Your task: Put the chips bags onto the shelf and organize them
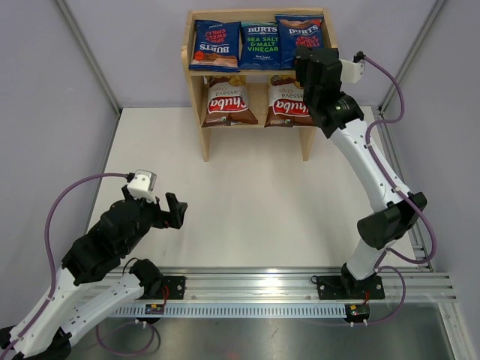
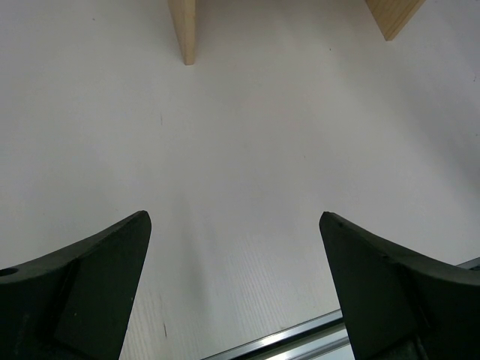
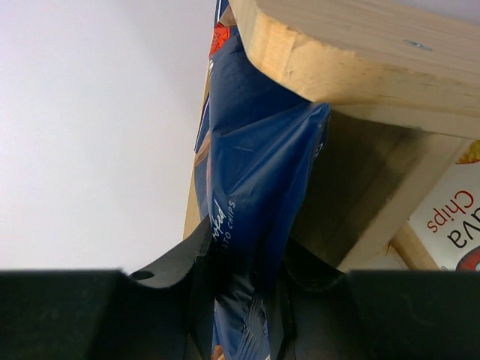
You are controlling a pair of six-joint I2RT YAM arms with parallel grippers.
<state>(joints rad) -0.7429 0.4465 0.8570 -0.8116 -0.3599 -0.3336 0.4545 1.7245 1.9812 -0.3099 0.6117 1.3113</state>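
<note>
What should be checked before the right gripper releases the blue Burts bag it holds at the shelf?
1. Grip: the right gripper is shut on the right Burts bag. Ok.
2. Seating: the bag lies against the shelf rim, but whether its bottom rests on the top tier is hidden. Cannot tell.
3. Neighbours: the middle Burts bag and the left Burts bag sit in a row on the top tier. Ok.
4. Lower tier: two Chuba bags are side by side. Ok.
5. Other arm: the left gripper is open over the table, apart from the shelf. Ok.
</note>
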